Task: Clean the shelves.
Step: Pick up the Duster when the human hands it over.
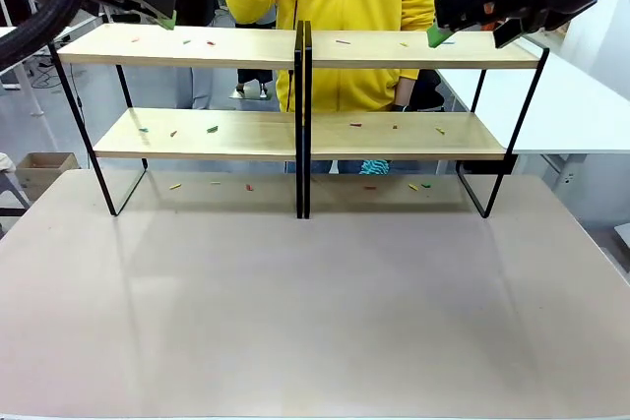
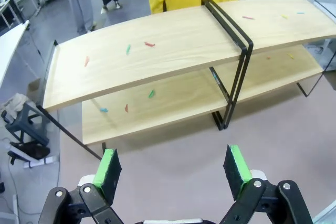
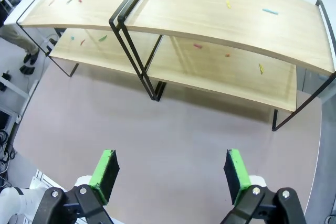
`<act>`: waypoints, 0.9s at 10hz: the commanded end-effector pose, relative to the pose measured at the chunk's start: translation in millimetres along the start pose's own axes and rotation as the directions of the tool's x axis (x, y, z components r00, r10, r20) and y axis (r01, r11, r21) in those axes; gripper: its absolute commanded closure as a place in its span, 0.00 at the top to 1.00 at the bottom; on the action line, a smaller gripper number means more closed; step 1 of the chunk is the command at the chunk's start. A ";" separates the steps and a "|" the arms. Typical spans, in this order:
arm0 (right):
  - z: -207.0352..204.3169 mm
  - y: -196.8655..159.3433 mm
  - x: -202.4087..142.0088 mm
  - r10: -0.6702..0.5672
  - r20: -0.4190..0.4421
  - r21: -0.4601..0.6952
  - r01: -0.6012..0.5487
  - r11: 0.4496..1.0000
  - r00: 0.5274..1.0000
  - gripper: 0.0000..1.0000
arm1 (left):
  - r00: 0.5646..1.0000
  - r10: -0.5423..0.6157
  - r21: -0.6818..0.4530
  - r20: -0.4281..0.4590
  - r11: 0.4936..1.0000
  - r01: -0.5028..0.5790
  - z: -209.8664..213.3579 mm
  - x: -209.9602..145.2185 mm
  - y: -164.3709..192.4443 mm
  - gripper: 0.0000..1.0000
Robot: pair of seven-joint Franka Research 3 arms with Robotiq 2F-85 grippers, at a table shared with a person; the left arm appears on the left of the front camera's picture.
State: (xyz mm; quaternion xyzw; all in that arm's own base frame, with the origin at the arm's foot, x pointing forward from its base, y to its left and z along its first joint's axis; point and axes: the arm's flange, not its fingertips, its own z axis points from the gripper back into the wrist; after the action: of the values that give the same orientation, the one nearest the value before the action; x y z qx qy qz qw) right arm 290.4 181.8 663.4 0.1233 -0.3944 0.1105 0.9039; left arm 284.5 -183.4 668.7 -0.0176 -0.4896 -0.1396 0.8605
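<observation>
The pale pinkish desk (image 1: pixel 295 322) takes up most of the front view, and its near half is bare. Across its far edge stand the shelves (image 1: pixel 256 46), two matching racks set side by side with their black end frames touching at the middle. Each rack has a top and a lower wooden board on thin black legs. Together they span nearly the width of the desk.

Behind the shelves, a person in a yellow hooded top (image 1: pixel 345 7) stands at about the middle.

The left hand (image 2: pixel 172 170) is held high near the left end of the left rack. In the front view its green pad tip sits just above that end of the top board. Its own camera looks down and forward over both boards and the strip of desk in front of them. The fingers are spread wide with nothing between them.

The right hand (image 3: pixel 170 174) is raised the same way on the other side. In the front view its green tip is close over the top board of the right rack, though I cannot tell whether it touches. Its fingers are also wide apart and hold nothing.

Small coloured scraps (image 2: pixel 149 44), red, green, yellow and blue, lie scattered on all four boards, and a few more lie on the desk beneath the lower boards
</observation>
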 end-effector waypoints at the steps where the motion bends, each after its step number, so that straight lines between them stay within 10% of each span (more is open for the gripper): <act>1: -0.8 0.2 5.9 -0.011 0.014 -0.027 0.011 1.000 1.000 1.00 | 1.000 0.010 -0.001 0.009 1.000 -0.010 -7.6 2.0 -2.3 1.00; 9: -5.1 -4.6 6.8 -0.027 0.001 -0.045 0.027 0.999 1.000 1.00 | 0.999 -0.035 -0.073 0.010 0.997 0.036 -11.3 -2.4 -10.4 1.00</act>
State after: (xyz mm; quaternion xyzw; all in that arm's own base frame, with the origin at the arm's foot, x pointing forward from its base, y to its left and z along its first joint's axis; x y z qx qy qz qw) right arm 297.0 178.5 661.6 0.1135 -0.3931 0.1056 0.9063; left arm 290.0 -199.9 659.0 -0.0397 -0.4804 -0.1660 0.8603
